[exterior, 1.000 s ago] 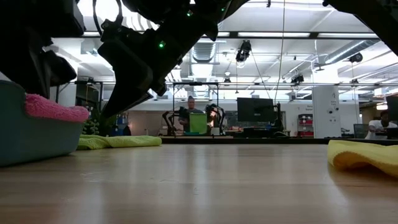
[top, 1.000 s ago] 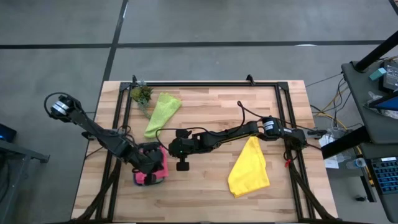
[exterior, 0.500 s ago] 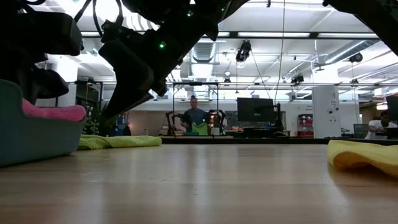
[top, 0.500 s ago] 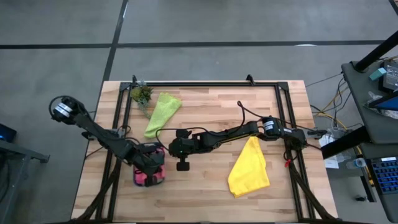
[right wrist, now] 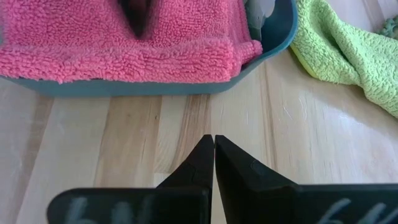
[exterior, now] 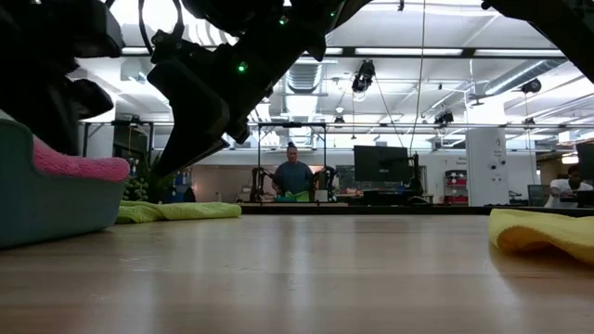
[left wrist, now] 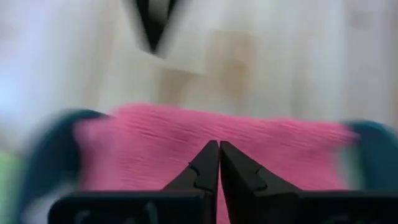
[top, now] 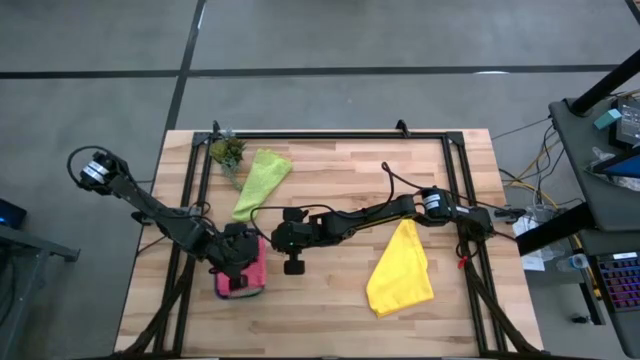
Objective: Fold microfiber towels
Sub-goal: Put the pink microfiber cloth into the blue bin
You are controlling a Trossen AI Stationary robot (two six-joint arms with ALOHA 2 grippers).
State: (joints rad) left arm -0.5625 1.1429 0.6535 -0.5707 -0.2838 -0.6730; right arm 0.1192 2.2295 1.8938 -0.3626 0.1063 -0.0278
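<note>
A pink towel (top: 252, 272) lies folded in a teal tray (right wrist: 273, 43) at the table's near left. My left gripper (left wrist: 219, 146) is shut, its tips on the pink towel (left wrist: 155, 143). My right gripper (right wrist: 214, 140) is shut and hangs above the bare wood just right of the tray, pointing at it. A lime green towel (top: 260, 180) lies loosely bunched on the table behind the tray. A yellow towel (top: 400, 270) lies rumpled at the near right. My left gripper comes slanting down from the table's left, and its shut fingertips (right wrist: 134, 18) rest on the top face of the pink towel (right wrist: 124, 50), about mid-towel. The towel stays in the tray, its folded edge draped over the rim.
A small potted plant (top: 227, 152) stands at the far left corner. A black frame rail (top: 330, 135) runs along the table's edges. Bare wood lies between the tray and the yellow towel. People show in the room beyond the table.
My left gripper has shifted a little over the tray, toward the near edge and back, and has tipped further down. The pink towel's puffed top edge has sunk a little in the low view.
</note>
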